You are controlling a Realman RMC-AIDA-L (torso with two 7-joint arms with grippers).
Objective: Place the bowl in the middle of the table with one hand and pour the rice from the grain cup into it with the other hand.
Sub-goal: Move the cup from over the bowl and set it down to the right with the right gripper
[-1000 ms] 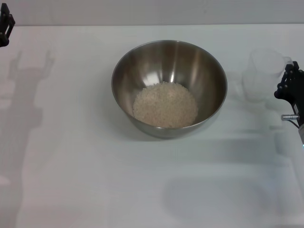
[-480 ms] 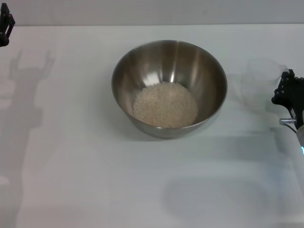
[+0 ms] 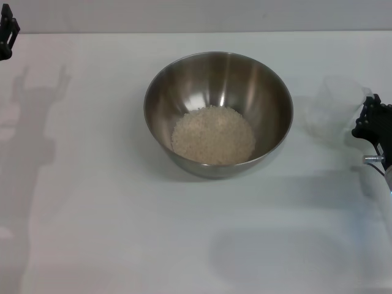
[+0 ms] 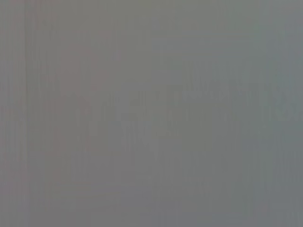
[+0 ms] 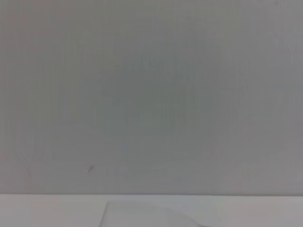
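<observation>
The steel bowl [image 3: 218,79] stands in the middle of the white table [image 3: 92,202]. A heap of pale rice [image 3: 213,136] lies in its bottom. The clear grain cup [image 3: 334,110] is upright to the right of the bowl, low at the table, and looks empty. My right gripper [image 3: 371,124] is at the cup's right side and holds it by that edge. A faint part of the cup's rim [image 5: 142,212] shows in the right wrist view. My left gripper [image 3: 6,30] is parked at the far left back corner, and its shadow shows two spread fingers.
The shadow of my left arm [image 3: 37,122] falls on the table's left side. The left wrist view shows only plain grey. The right wrist view shows a blank wall above the table's edge.
My right gripper has moved down and slightly back toward the right front with the cup, which now sits lower. The bowl, the rice and my left arm have not moved.
</observation>
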